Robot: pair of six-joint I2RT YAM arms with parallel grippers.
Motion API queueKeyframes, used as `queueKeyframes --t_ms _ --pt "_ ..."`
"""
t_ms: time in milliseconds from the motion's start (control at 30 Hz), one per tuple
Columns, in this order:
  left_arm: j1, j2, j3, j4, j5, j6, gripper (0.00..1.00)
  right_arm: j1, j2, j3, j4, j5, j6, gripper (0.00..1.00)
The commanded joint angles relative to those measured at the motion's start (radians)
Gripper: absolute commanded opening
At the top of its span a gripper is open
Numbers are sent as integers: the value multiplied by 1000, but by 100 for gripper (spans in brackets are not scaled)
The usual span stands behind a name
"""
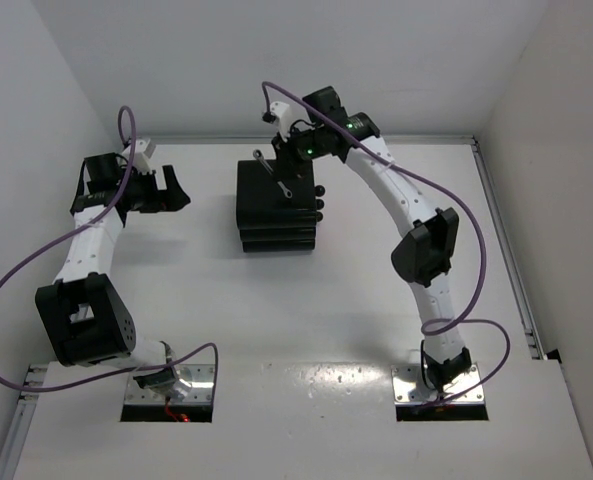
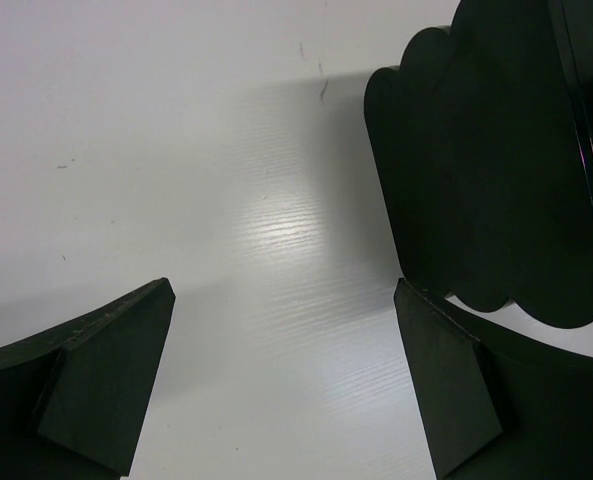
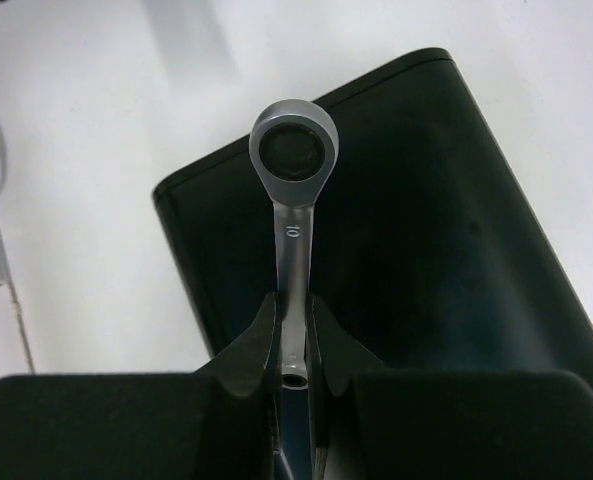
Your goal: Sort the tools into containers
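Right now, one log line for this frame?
right end effector: shut on wrench, over cabinet | left end effector: open, empty, beside cabinet | pliers: not in view

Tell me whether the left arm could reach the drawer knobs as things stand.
Probably not directly. The knobs face away from the left pincer, which hangs open on the cabinet's opposite side, so the cabinet body blocks it. The right pincer holds the wrench above it.

White links [image 1: 386, 185], black joints [image 1: 428, 245], purple cables [image 1: 131, 125]; black-fingered left pincer [image 2: 284, 287]
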Motion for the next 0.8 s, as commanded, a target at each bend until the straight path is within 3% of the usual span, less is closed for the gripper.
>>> queueKeyframes --t_ms 0,200,767 --pt "15 -17 -1 36 22 -3 99 18 22 36 9 59 -42 0" --pt "24 -8 -10 36 33 6 99 41 40 25 9 164 -111 0" --pt "44 1 -10 45 51 6 99 50 79 7 20 194 -122 0"
